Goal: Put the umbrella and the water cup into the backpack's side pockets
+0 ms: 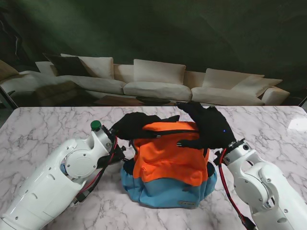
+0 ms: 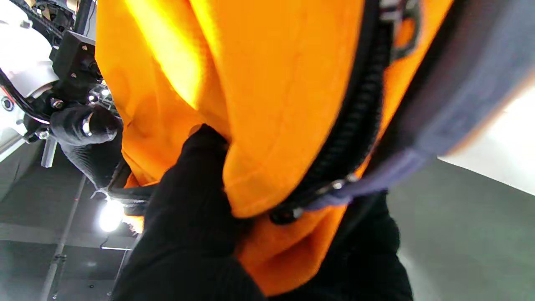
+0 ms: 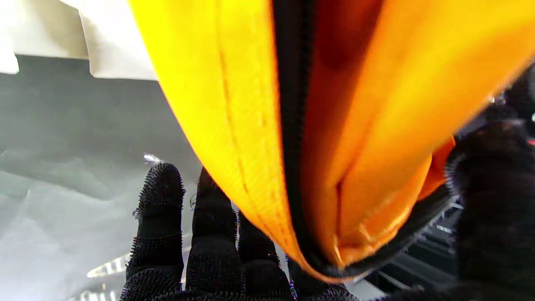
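Orange on its upper half and blue along its base, the fabric backpack (image 1: 165, 167) stands upright at the lower centre of the stand's frame on the white marble-patterned table (image 1: 43, 127), blue side pockets bulging at either flank. Both black-gloved hands meet at its top edge: the left hand (image 1: 135, 125) reaches in from centre-left, and in its wrist view its fingers (image 2: 196, 196) are closed on a fold of orange cloth beside the black zipper (image 2: 355, 121). The right hand (image 1: 208, 125) drapes over the top right, thumb across the front; its fingers (image 3: 161, 209) extend nearly straight behind the fabric, so whether it truly grips cannot be told. A cream sofa (image 1: 153, 81) fills the upper background.
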